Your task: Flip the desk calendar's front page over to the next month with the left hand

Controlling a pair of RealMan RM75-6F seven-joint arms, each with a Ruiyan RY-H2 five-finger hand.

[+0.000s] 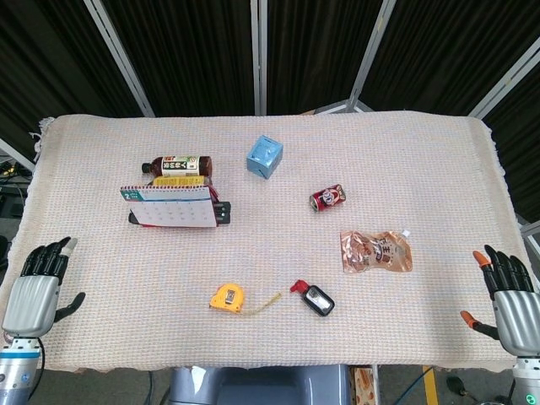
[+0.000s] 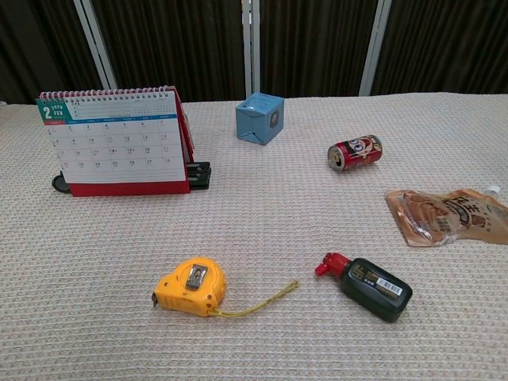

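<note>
The desk calendar (image 1: 169,206) (image 2: 115,143) stands upright on a red base at the table's left, its white February page facing me under a spiral binding. My left hand (image 1: 35,291) hovers at the table's near left corner, fingers apart and empty, well short of the calendar. Over at the near right corner my right hand (image 1: 509,305) is also spread and holds nothing. Neither hand appears in the chest view.
A tea bottle (image 1: 177,164) lies behind the calendar. A blue box (image 1: 264,157), red can (image 1: 328,197), snack pouch (image 1: 376,251), yellow tape measure (image 1: 229,298) and black ink bottle (image 1: 315,298) are scattered over the woven cloth (image 1: 422,160).
</note>
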